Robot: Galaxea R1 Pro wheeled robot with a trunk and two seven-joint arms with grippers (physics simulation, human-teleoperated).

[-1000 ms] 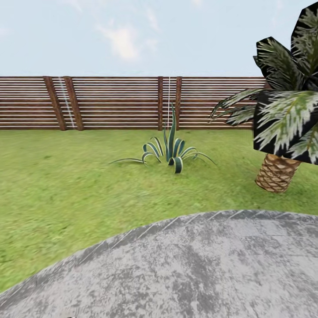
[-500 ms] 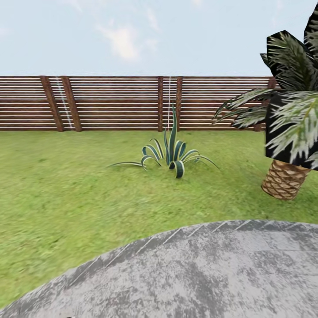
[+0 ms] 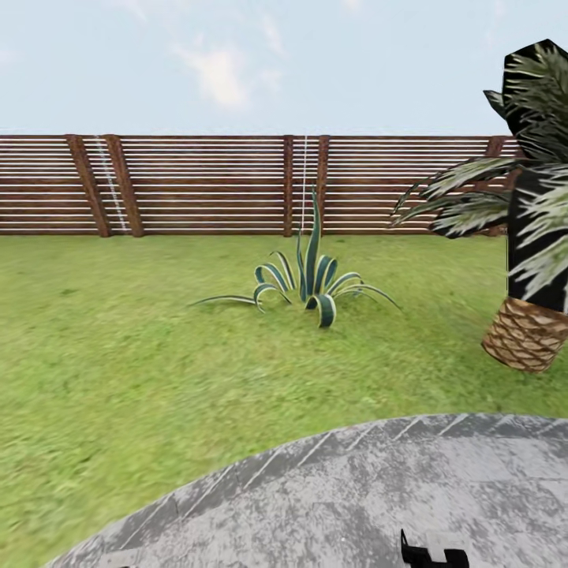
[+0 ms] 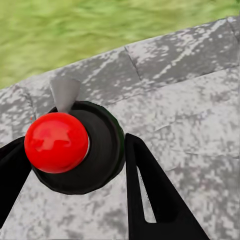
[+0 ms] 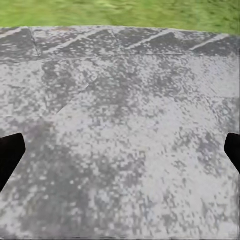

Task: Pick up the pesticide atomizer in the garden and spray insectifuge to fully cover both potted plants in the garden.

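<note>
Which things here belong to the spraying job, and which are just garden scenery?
Job: pesticide atomizer, red-topped, gripped in the left claw; right claw, open above the patio.
Scenery: striped agave, palm, slat fence, lawn.

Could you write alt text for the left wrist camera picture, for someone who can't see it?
Two black gripper fingers flank the pesticide atomizer, a dark round body topped with a shiny red ball and a small grey nozzle, seen from above. Below lies the mottled grey paved patio, with green lawn beyond its curved edge.
</note>
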